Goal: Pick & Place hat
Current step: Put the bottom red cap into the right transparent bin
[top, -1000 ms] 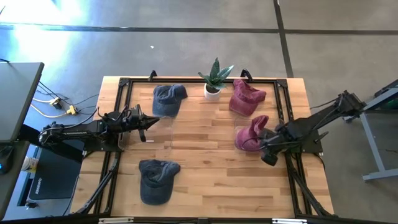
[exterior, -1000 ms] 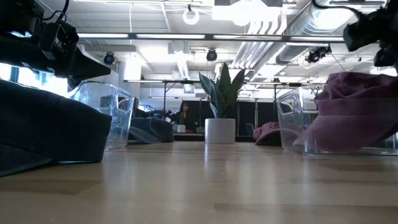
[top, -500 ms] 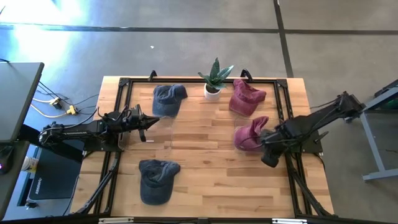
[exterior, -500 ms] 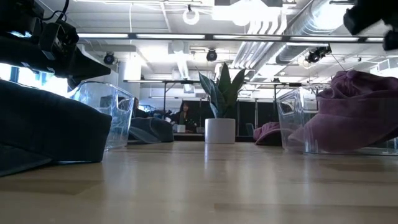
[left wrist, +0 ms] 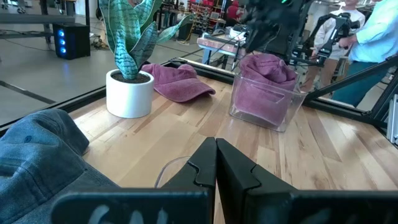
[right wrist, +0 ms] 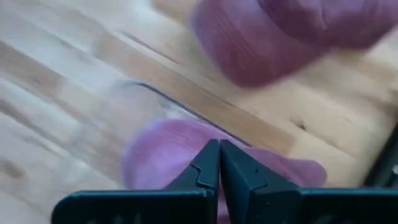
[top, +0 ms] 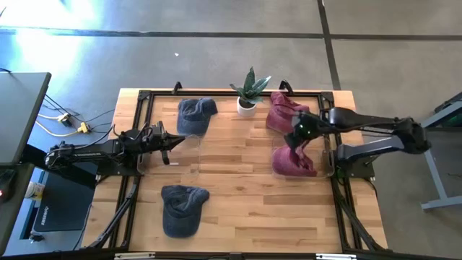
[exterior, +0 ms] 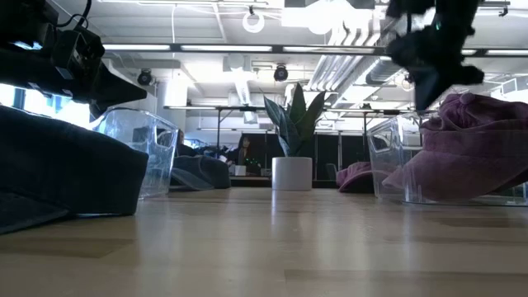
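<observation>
A maroon hat (top: 292,162) lies bunched in a clear bin (exterior: 388,169) at the table's right, its crown (exterior: 474,136) rising above the bin's rim. My right gripper (top: 296,139) hangs shut above the bin's far side, pointing steeply down and clear of the hat (right wrist: 180,152). A second maroon hat (top: 286,112) lies flat on the table at the far right. Two blue hats (top: 195,115) (top: 180,209) lie on the left half. My left gripper (left wrist: 216,144) waits shut and level at the left edge (top: 173,142), holding nothing.
A potted plant (top: 249,92) stands at the far middle. A second clear bin (exterior: 140,148) stands on the left half near my left gripper. A black frame (top: 137,108) runs round the table top. Bare wood (top: 238,195) lies between the near blue hat and the right bin.
My right gripper has swung from the near right side of the bin toward the table's far edge and a little up, rolling as it went; it now hangs over the bin's far side. The maroon hat stays in the bin.
</observation>
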